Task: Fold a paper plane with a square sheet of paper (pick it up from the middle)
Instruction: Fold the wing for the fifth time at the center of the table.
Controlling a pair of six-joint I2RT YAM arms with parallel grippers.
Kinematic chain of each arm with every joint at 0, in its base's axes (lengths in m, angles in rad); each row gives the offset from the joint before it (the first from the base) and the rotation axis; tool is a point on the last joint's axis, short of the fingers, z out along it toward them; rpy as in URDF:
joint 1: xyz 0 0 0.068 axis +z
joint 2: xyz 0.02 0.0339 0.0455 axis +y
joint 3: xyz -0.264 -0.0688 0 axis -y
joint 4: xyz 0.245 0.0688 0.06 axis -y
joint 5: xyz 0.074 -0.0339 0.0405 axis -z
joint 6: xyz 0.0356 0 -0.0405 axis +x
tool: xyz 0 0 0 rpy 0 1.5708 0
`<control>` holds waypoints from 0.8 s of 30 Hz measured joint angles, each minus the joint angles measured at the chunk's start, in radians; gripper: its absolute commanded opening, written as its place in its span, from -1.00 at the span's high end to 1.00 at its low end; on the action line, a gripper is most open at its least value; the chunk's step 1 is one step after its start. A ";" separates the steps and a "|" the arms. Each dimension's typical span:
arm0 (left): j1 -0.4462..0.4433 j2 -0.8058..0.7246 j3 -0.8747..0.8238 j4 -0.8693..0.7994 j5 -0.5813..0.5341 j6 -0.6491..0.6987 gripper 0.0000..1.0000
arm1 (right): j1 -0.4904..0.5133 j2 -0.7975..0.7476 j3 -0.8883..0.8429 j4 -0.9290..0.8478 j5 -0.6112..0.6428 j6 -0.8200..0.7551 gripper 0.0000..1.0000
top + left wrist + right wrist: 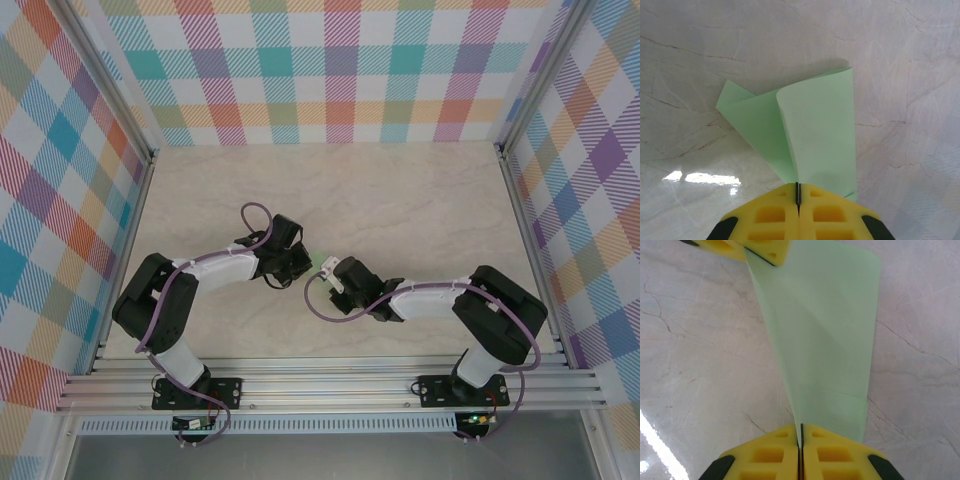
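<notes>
The pale-green sheet of paper (815, 130) is folded over on itself, one flap curling over another, and hangs above the marble tabletop. My left gripper (798, 192) is shut on its near tip, yellow pads pressed together with the paper edge between them. My right gripper (801, 432) is shut on the opposite end, and the paper (825, 340) stretches as a tapering strip from there to the left gripper's fingers (760, 250). From above, the two grippers meet at the table's middle, left gripper (300, 262) and right gripper (335, 272), with a sliver of green paper (322, 262) between them.
The pale marble tabletop (400, 200) lies bare around the arms. Checked fabric walls (340, 80) and aluminium rails (135, 190) bound it at the back and both sides. Both arm bases sit on the near rail (330, 385).
</notes>
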 measured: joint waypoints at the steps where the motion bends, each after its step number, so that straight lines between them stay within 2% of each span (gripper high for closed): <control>1: 0.000 0.000 0.000 0.000 0.000 0.002 0.84 | 0.000 0.000 0.000 -0.001 -0.002 0.003 0.98; 3: 0.000 0.000 0.000 -0.002 0.000 0.008 0.50 | 0.000 0.000 0.005 -0.010 -0.008 0.009 1.00; 4: 0.000 -0.001 0.000 -0.006 -0.002 0.006 0.44 | 0.000 0.000 0.009 -0.016 -0.012 0.018 1.00; 6: 0.000 -0.011 0.000 -0.025 -0.011 0.016 0.17 | -0.005 0.000 0.020 -0.031 -0.024 0.045 1.00; 10: 0.000 -0.081 0.000 -0.097 -0.057 0.027 -0.14 | -0.025 0.000 0.037 -0.066 -0.082 0.135 1.00; 14: 0.000 -0.174 -0.001 -0.156 -0.110 0.044 -0.25 | -0.055 -0.004 0.047 -0.095 -0.165 0.237 1.00; 19: 0.000 -0.256 -0.030 -0.174 -0.142 0.044 -0.25 | -0.119 -0.005 0.049 -0.105 -0.307 0.359 1.00; 24: 0.000 -0.266 -0.089 -0.171 -0.136 0.044 -0.24 | -0.181 -0.005 0.049 -0.097 -0.441 0.447 1.00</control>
